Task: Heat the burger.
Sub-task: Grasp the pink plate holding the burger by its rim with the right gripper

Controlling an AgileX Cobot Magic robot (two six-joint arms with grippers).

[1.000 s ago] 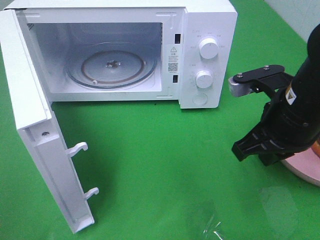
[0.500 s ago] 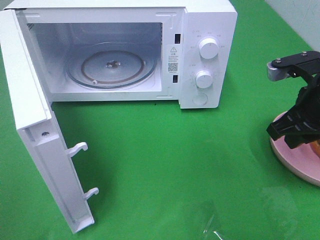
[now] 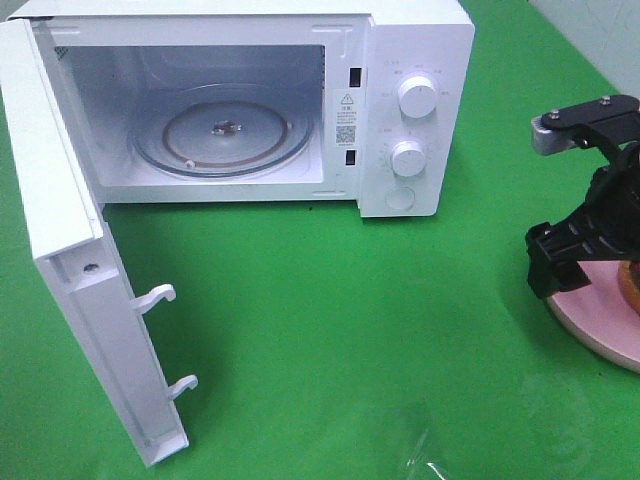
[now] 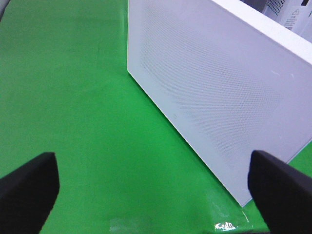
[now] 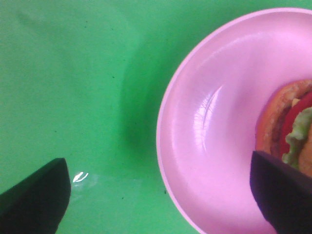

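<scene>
My right jaws have just swung from nearly shut to wide apart, holding nothing, above the pink plate at the surface's right edge, where the burger sits. Ready to grasp, I judge. My left jaws gape empty beside the microwave door.

The golden-bun layered burger and its round pink plate are running off the frame edge. Panel print on the white box microwave is showing too small to read.

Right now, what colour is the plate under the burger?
The plate is pink; right wrist view.
</scene>
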